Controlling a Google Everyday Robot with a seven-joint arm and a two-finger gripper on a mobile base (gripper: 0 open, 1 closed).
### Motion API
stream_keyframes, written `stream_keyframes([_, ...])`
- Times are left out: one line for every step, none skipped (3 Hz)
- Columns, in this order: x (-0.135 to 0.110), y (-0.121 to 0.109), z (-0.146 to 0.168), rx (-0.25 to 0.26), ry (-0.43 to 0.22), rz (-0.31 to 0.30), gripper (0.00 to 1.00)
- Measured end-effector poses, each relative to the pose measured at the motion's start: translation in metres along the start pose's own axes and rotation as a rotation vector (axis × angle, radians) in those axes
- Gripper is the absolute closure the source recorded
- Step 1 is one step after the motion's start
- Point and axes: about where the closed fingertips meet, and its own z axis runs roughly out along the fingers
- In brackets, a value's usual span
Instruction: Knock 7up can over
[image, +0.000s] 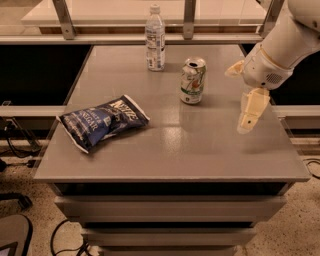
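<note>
The 7up can (193, 80) stands upright on the grey table (200, 145), right of centre toward the back. It is white and silver with green and red markings and a silver top. My gripper (243, 92) hangs over the table's right side, to the right of the can and apart from it. It is open and empty: one cream finger (251, 109) points down toward the front, the other (234, 69) sticks out toward the can.
A clear water bottle (155, 38) with a white cap stands behind and left of the can. A dark blue chip bag (102, 121) lies at the left front. A railing runs behind the table. The table's right edge is just beyond the gripper.
</note>
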Motion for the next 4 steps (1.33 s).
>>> stream_keyframes([0.008,-0.012,0.011,-0.013,0.003,0.005,0.0])
stream_keyframes([0.009,-0.026,0.018,-0.014,-0.01,0.006,0.0])
stream_keyframes([0.006,-0.04,0.024,-0.018,-0.059,0.017,0.0])
stream_keyframes([-0.002,-0.05,0.028,-0.023,-0.114,0.025,0.0])
